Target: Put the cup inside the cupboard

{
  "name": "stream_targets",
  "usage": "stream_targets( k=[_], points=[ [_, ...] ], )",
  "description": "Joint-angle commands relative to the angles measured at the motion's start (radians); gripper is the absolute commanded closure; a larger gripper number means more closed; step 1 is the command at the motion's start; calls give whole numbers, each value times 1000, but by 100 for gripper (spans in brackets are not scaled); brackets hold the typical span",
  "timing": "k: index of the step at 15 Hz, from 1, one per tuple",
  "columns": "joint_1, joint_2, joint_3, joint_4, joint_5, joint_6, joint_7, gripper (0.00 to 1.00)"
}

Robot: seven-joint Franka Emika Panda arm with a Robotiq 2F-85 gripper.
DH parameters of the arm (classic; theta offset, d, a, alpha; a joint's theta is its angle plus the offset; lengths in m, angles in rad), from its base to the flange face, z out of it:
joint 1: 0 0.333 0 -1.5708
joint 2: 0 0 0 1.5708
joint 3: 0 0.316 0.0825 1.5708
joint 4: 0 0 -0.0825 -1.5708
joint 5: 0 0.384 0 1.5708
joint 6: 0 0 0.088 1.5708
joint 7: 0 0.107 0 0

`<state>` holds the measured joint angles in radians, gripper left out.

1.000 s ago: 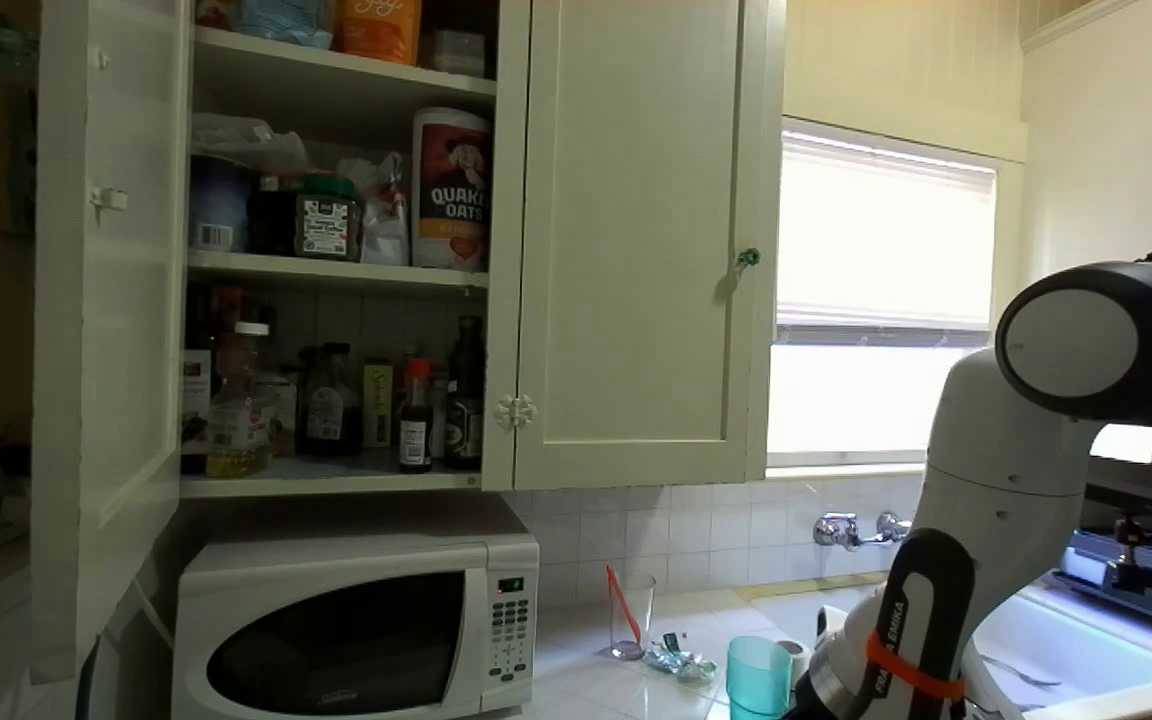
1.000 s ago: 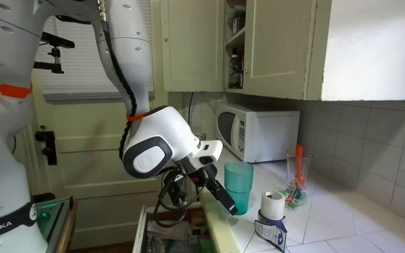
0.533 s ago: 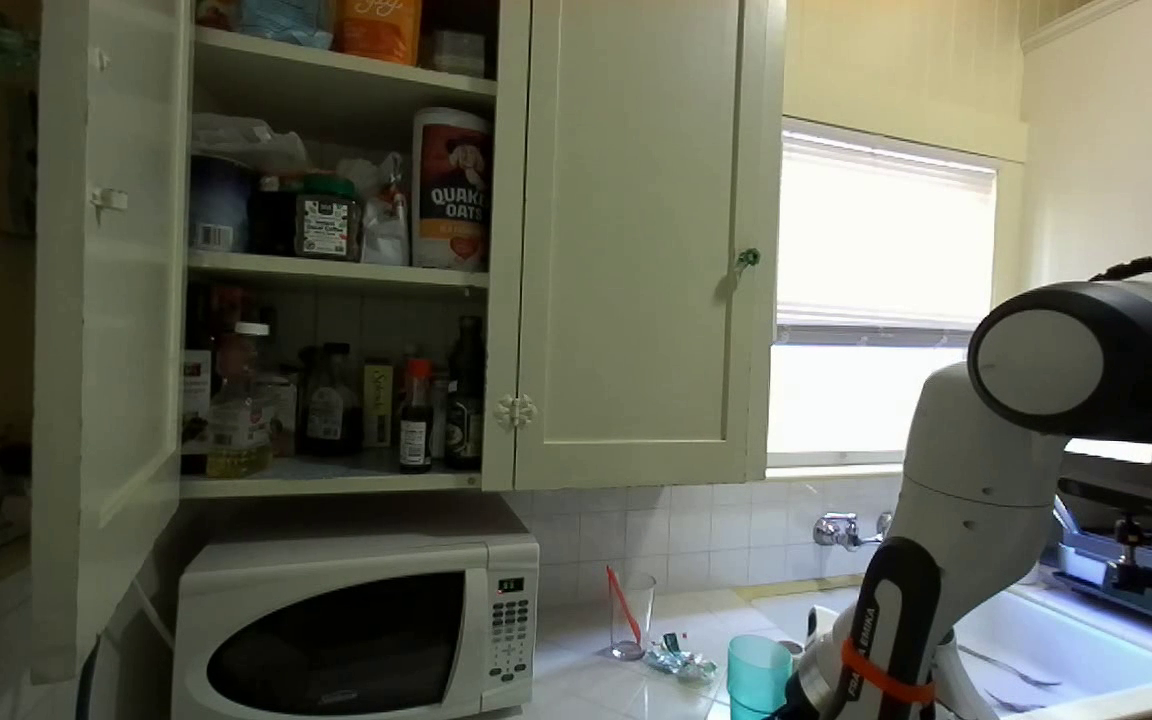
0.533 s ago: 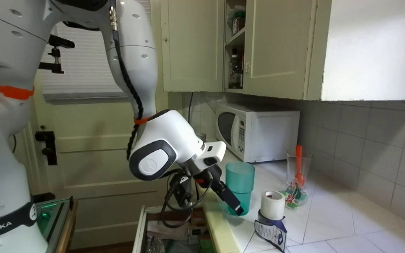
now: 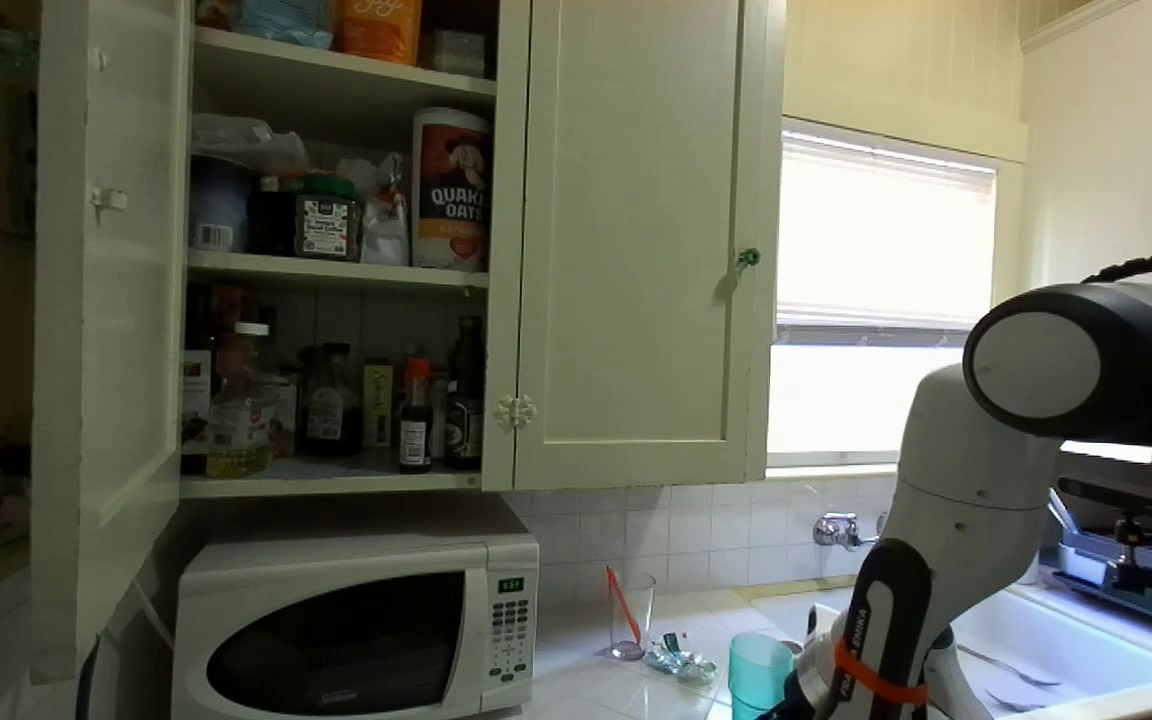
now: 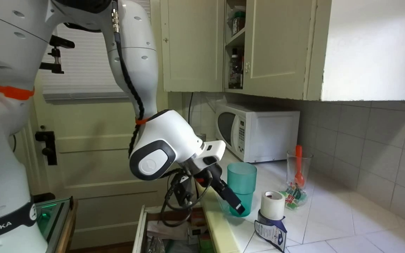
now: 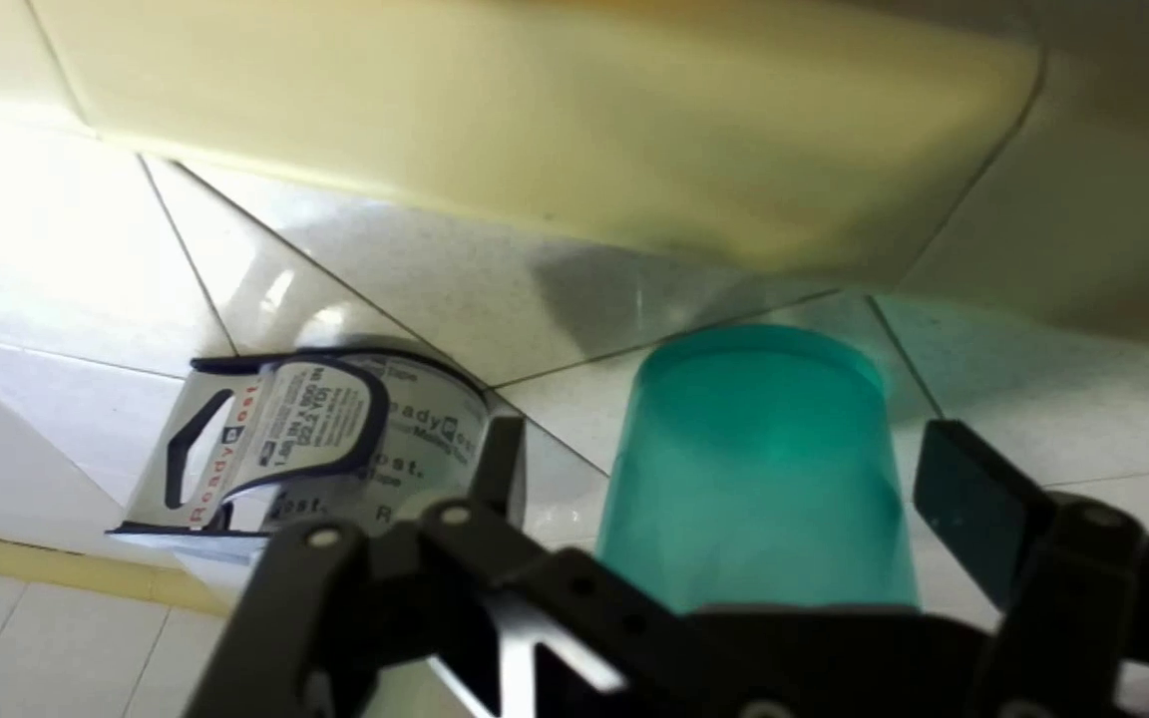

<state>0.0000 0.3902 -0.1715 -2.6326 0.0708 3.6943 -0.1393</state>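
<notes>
The cupboard is already open, one door swung out in both exterior views, so that part looks done. The cup is not yet held: it stands upright on the counter, just inside the yellow-trimmed front edge, near the tape roll. The gripper has its fingers spread, one on either side of it, counter showing between, only a sliver on one side. The reach looks nearly complete. Left to do, I judge: pinch, lift, carry it up over the microwave, and find room by the front edge of the lowest shelf, among bottles.
</notes>
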Motion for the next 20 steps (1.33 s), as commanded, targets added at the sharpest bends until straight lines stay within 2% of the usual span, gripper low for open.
stream_targets(
  k=[1, 5, 14, 20],
  points=[
    [19, 37, 9, 3, 22, 67, -12, 0],
    [20, 66, 27, 7, 27, 102, 1, 0],
    [23, 131, 23, 21, 77, 193, 3, 0],
    [13, 155, 23, 50, 70, 198, 11, 0]
  ],
)
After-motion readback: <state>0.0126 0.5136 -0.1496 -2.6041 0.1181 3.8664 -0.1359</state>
